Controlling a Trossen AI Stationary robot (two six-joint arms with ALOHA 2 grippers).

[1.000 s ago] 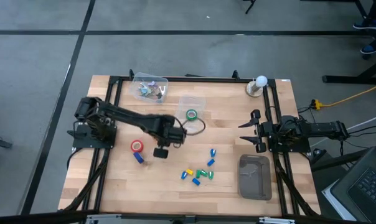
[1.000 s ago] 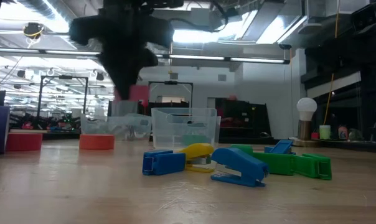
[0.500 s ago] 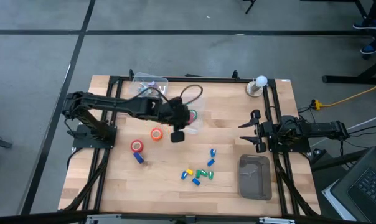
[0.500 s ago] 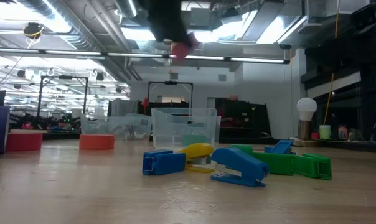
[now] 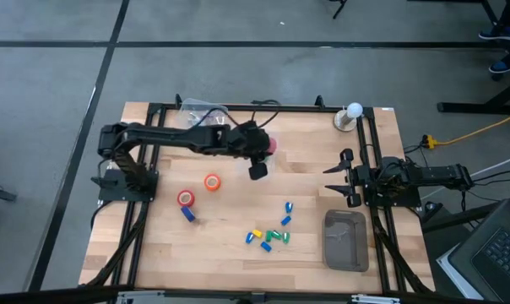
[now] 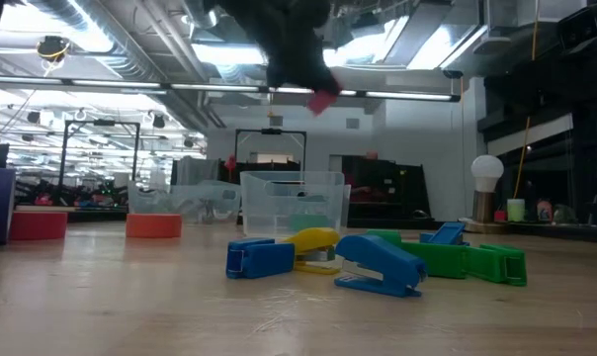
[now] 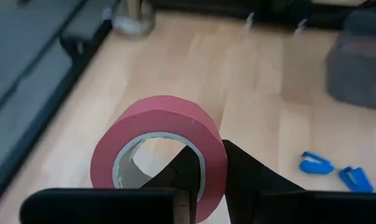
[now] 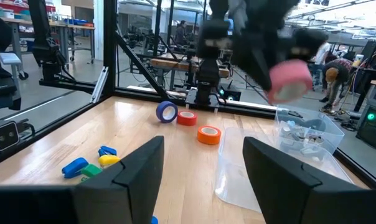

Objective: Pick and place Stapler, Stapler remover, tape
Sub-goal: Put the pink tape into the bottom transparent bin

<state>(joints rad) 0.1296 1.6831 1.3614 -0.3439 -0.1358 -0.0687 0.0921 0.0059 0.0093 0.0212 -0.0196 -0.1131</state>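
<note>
Left arm: extended across the back of the wooden table. Left gripper was raised high above the surface, fingers clamped through the wall of a pink tape roll, one finger inside the pale core, one outside. Red tape roll and orange tape roll lay flat on the left half of the table, near each other. Clear plastic box: centre back, under the raised gripper. Small blue, yellow and green staplers: clustered centre front. Grey tray: front right. Right gripper: parked at the right edge, fingers apart, holding nothing.
</note>
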